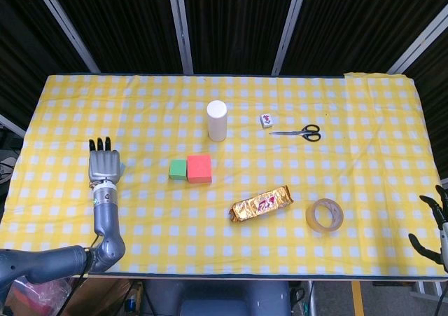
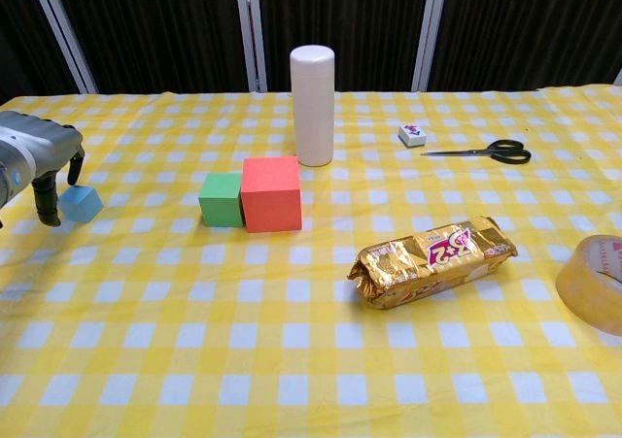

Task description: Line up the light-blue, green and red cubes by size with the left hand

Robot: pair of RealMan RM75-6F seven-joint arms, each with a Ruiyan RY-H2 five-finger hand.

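The red cube [image 2: 271, 193] [image 1: 199, 168] and the smaller green cube [image 2: 221, 199] [image 1: 178, 169] stand side by side, touching, at mid-table, green on the left. The small light-blue cube [image 2: 80, 203] sits on the cloth well left of them; in the head view only a sliver [image 1: 123, 167] shows beside my left hand [image 1: 103, 165]. In the chest view my left hand [image 2: 34, 151] hangs palm down just left of that cube, fingers curled downward and apart, thumb beside the cube's left face. My right hand [image 1: 437, 225] rests open off the table's right front corner.
A white cylinder [image 2: 312, 105] stands behind the red cube. Further right lie a small white tile [image 2: 412, 134] and scissors [image 2: 486, 151]. A gold snack pack [image 2: 433, 260] and a tape roll [image 2: 595, 283] lie at the front right.
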